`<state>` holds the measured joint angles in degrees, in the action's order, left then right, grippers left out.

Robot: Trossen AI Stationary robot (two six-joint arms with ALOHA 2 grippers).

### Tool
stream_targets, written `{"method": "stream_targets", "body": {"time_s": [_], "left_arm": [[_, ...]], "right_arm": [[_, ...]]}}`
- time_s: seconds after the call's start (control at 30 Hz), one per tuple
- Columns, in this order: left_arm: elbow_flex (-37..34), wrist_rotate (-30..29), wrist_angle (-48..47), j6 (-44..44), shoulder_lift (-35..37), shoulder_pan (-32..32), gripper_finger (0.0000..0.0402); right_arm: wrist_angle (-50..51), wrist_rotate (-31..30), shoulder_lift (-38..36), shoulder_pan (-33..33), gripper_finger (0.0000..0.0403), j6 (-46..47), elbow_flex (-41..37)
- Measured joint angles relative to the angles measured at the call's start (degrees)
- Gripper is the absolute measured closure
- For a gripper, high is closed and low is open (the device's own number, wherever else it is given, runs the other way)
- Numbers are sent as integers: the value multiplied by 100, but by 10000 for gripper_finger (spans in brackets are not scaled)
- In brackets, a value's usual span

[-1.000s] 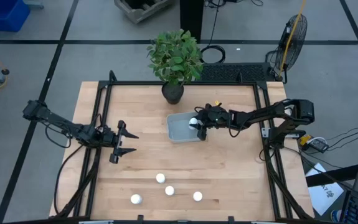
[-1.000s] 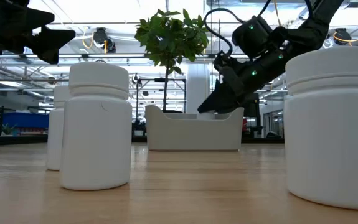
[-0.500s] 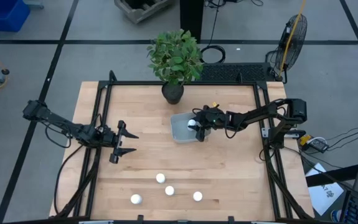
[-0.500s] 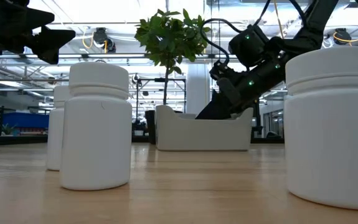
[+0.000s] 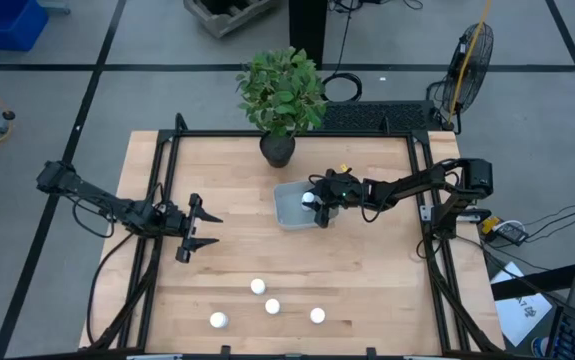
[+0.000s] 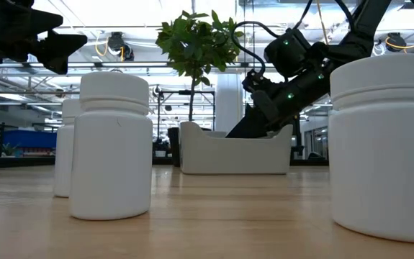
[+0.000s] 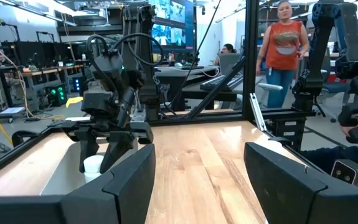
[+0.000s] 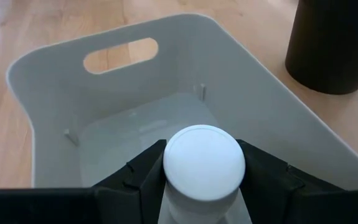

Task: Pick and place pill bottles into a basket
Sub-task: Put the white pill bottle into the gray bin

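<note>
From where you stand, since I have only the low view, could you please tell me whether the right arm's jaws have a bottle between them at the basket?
Observer: Yes. The right wrist view shows a white bottle gripped between the jaws, over the floor of the basket.
Operator: Thank you. Is anything else in the basket?
Observer: No, that view shows nothing else in it.
Operator: How many bottles wait on the table?
Observer: The high view shows four loose bottles, clustered on the table near its front edge.

1 pill bottle (image 5: 310, 198) in basket (image 5: 289, 211), 4 pill bottles (image 5: 272, 306) in front
</note>
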<state>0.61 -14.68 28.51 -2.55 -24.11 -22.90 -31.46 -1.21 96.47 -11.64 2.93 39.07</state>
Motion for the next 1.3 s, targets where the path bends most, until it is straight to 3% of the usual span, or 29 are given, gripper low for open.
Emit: {"method": "stream_targets", "body": {"time_s": [0.47,0.93,1.3], "left_arm": [[-1,0,0,0,2,-2,151],[1,0,0,0,1,-2,151],[0,-2,-2,0,-1,0,151]], "right_arm": [[-1,-38,0,0,233,-61,4],[-72,-46,-27,11,148,-140,4],[-174,-37,-733,90,145,-412,9]]}}
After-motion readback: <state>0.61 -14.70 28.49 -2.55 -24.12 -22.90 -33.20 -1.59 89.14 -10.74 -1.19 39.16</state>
